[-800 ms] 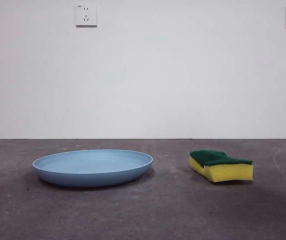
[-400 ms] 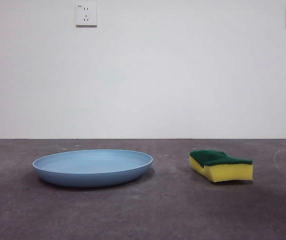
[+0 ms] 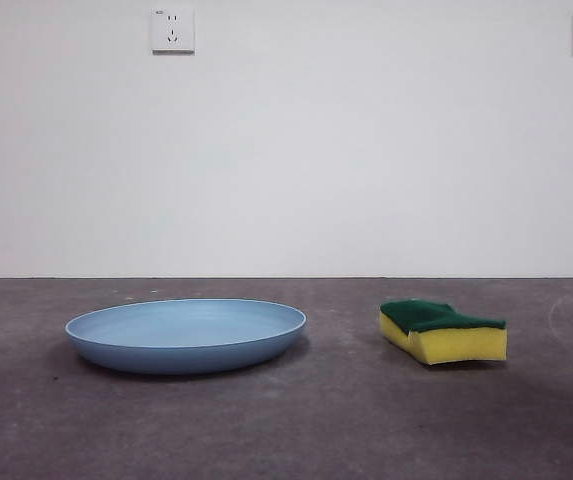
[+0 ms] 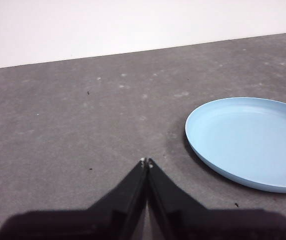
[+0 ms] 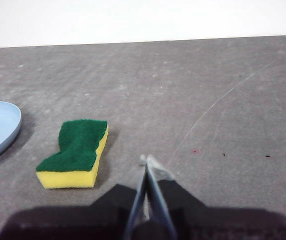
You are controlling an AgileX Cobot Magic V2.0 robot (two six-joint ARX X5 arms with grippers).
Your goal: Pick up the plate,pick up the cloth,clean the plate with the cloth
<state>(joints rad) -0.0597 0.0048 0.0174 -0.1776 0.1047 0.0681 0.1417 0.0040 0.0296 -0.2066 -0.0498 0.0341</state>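
closed grippers only in wrist views

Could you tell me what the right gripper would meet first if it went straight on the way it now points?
Probably only bare table: the right gripper, shut, aims past the sponge, which lies off to one side.

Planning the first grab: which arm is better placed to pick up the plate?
Left, probably. Its wrist view shows the plate lying just beside the left gripper, jaws shut and empty. The right gripper, also shut, sits near the sponge; only the plate's edge shows there.
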